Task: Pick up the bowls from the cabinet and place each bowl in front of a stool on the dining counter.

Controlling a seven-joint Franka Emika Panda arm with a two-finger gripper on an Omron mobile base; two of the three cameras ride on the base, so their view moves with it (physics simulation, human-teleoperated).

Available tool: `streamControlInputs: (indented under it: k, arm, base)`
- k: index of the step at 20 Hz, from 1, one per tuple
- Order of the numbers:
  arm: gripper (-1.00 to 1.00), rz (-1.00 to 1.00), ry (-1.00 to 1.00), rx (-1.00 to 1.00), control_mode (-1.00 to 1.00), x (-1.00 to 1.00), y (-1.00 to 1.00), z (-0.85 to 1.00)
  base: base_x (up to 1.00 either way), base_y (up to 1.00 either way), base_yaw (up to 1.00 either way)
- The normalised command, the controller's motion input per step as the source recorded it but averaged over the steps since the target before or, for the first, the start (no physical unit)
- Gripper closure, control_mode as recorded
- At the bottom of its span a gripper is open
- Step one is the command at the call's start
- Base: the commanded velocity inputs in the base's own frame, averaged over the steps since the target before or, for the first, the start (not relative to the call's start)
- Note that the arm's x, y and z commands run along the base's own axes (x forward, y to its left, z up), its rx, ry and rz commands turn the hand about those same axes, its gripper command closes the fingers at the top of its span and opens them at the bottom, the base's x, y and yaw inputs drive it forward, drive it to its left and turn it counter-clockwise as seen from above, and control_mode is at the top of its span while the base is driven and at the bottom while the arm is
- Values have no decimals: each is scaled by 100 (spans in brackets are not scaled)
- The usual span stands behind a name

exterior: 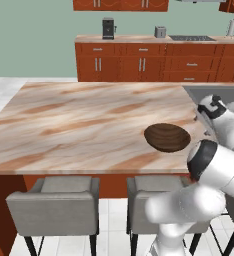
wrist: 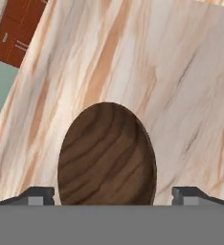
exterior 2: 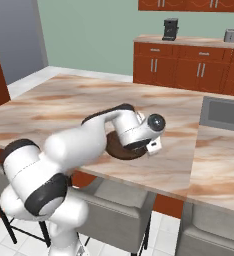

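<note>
The dark wood-grain bowl (exterior: 167, 136) sits on the dining counter (exterior: 79, 120), close to its near edge and just beyond the middle one of the three stools (exterior: 154, 197); another stool stands to the right, and one stands to the left with bare marble in front of it. The main risk, as I judge it, is a knock: the fingertips (wrist: 39, 195) stand less far apart than the bowl is wide, so if the hand moves sideways or tilts while it lifts, one finger could catch the rim and push the bowl toward the near edge, where it may slide off. A second risk is that the bowl is not well centred before the stool, but this I cannot decide from these views. The gripper (wrist: 113, 197) is released, with its jaws open but narrower than the bowl and nothing held between them. The arm rises from the base, bends over the near edge of the counter and turns the hand (exterior 2: 139, 131) downward, low over the bowl, so in the right base view it hides most of it.
</note>
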Motion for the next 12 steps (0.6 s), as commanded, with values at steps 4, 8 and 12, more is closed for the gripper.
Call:
streamControlInputs:
  k: [4,8,12]
  arm:
    - [-100,12,-21,-24,-100,-80,2,100]
    - [-100,14,-30,-33,-100,-90,30,100]
    - [-100,13,-26,-42,-100,-44,82,100]
  base:
    - [0,0,0]
    - [0,0,0]
    - [0,0,0]
